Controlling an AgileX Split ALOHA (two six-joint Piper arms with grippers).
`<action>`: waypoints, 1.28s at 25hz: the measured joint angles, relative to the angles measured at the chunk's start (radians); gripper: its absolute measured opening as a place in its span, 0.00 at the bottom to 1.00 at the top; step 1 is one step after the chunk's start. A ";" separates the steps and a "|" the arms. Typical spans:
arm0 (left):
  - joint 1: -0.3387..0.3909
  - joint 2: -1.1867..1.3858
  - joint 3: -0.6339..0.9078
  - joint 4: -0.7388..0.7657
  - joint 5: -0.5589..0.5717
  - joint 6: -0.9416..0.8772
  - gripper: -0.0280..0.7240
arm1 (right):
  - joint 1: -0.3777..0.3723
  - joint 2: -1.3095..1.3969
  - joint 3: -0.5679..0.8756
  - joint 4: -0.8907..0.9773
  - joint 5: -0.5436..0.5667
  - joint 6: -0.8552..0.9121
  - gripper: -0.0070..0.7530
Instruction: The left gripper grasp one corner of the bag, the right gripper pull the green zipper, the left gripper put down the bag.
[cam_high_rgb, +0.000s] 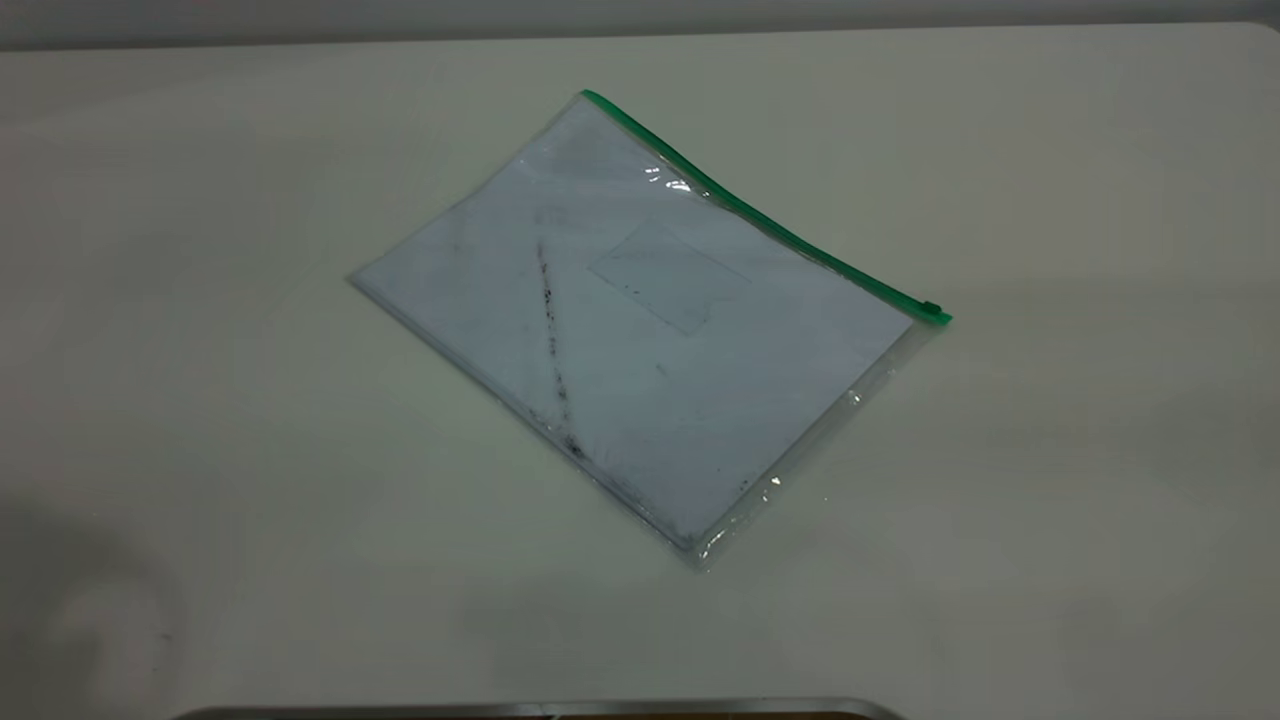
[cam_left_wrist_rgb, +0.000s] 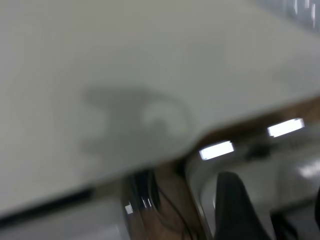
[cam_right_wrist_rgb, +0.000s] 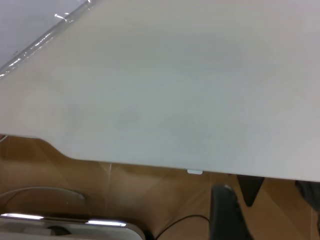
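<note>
**Bag flat on counter, both claws off it**

Surface: plain off-white counter (cam_high_rgb: 1050, 480), matte. A metal-rimmed edge runs along its near side in the exterior view. Wrist views show the counter edge with brown floor below, a chrome rim and cable under it.

Count: one bag (cam_high_rgb: 640, 330), one green zipper (cam_high_rgb: 760, 220), one slider tab (cam_high_rgb: 932, 310) at the zipper's end. Inside the bag: white paper, one dark smudge line (cam_high_rgb: 553, 350), one faint rectangular patch near centre.

Bag lies flat, rotated diagonally, nothing touching it. The zipper runs along its far long edge.

Views:
- Exterior: whole bag; neither arm in shot.
- Left wrist: left claw (cam_left_wrist_rgb: 267, 210) shows as one dark finger (cam_left_wrist_rgb: 235, 205) plus a sliver of a second at the frame edge, hanging past the counter edge. Arm shadow on the counter ahead of it. Clear bag corner (cam_left_wrist_rgb: 300, 7) sits well ahead of the claw, far apart. Fingers look spread, nothing between them.
- Right wrist: only one dark finger (cam_right_wrist_rgb: 227, 212) of the right claw shows, also past the counter edge. Bag's clear edge (cam_right_wrist_rgb: 35, 40) is well ahead of it. Can't tell how far this claw is open; it holds nothing visible.
</note>
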 joint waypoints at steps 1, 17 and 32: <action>0.000 -0.037 0.064 -0.001 0.000 0.002 0.63 | 0.000 0.000 0.000 0.000 -0.004 -0.007 0.63; 0.000 -0.652 0.378 0.033 -0.042 -0.137 0.63 | 0.000 0.000 0.000 0.001 -0.008 -0.032 0.63; 0.000 -0.881 0.381 0.021 -0.033 -0.175 0.63 | -0.069 -0.141 0.000 0.006 -0.008 -0.036 0.63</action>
